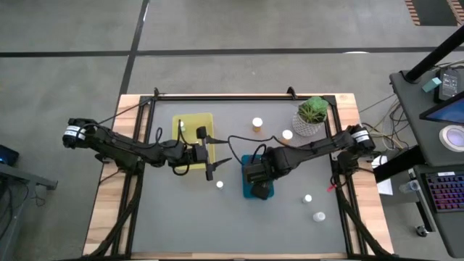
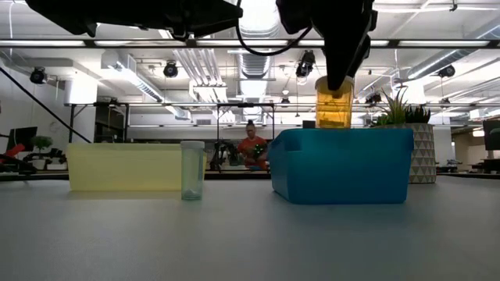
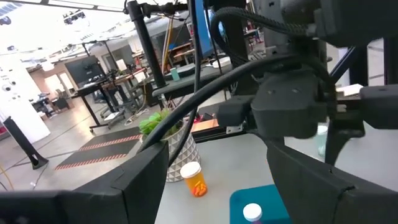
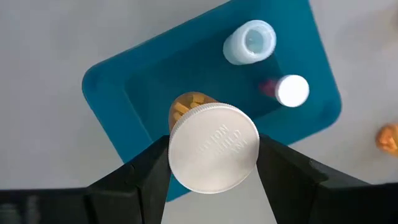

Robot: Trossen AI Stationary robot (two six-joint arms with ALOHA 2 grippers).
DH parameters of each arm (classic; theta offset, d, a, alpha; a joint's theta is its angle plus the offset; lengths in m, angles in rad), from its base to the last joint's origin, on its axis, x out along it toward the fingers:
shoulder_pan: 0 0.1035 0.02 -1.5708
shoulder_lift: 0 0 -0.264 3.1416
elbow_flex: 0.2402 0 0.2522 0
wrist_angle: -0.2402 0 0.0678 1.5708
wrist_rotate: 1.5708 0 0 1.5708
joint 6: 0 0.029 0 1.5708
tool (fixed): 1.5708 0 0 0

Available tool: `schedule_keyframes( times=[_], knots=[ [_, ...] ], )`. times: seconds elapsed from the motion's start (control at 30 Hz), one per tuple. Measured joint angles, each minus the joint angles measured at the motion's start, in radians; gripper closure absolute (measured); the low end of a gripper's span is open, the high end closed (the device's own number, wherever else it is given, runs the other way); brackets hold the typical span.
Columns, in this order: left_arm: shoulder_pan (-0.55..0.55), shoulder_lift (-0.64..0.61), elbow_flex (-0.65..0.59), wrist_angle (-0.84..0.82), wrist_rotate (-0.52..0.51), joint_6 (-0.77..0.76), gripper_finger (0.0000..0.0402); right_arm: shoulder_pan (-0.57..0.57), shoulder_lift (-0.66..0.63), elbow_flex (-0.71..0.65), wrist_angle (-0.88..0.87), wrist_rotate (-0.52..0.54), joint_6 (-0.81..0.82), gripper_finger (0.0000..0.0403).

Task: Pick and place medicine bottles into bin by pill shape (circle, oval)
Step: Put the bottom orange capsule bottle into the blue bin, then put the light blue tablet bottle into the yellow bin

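My right gripper is shut on an orange medicine bottle with a white cap, which it holds above the blue bin. Two bottles lie in that bin: a pale blue-capped one and a white-capped one. My left gripper is open and empty, up in the air between the yellow bin and the blue bin. A small clear bottle stands upright on the table in front of the yellow bin. Other bottles stand on the table at the back and the near right. My right gripper pinches the orange bottle's round white cap between its two fingers, one on each side of the cap's rim. The fingers point down from above. The bottle hangs upright below them, clear of the blue bin's rim.
A potted green plant stands at the back right of the table. The grey table surface is bare at the near left. A person sits in the room far behind the table.
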Motion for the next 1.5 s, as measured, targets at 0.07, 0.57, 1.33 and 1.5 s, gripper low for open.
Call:
schedule_keyframes(
  times=[0.07, 0.57, 1.33, 1.5],
  knots=[
    [0.000, 0.000, 0.000, -0.001, 0.000, 0.000, 0.0145, 0.003, 0.000, -0.013, 0.023, 0.000, -0.004, 0.0197],
    [0.000, 0.000, 0.000, -0.008, 0.000, -0.001, 0.0145, 0.008, 0.000, -0.173, 0.125, 0.009, -0.004, 0.0197],
    [0.000, 0.000, 0.000, -0.006, -0.003, -0.001, 0.0145, 0.008, 0.000, -0.245, 0.195, -0.019, 0.022, 0.0128],
    [0.000, 0.000, 0.000, -0.006, -0.003, -0.001, 0.0145, 0.007, -0.020, -0.241, 0.181, -0.019, 0.021, 0.0108]
  ],
)
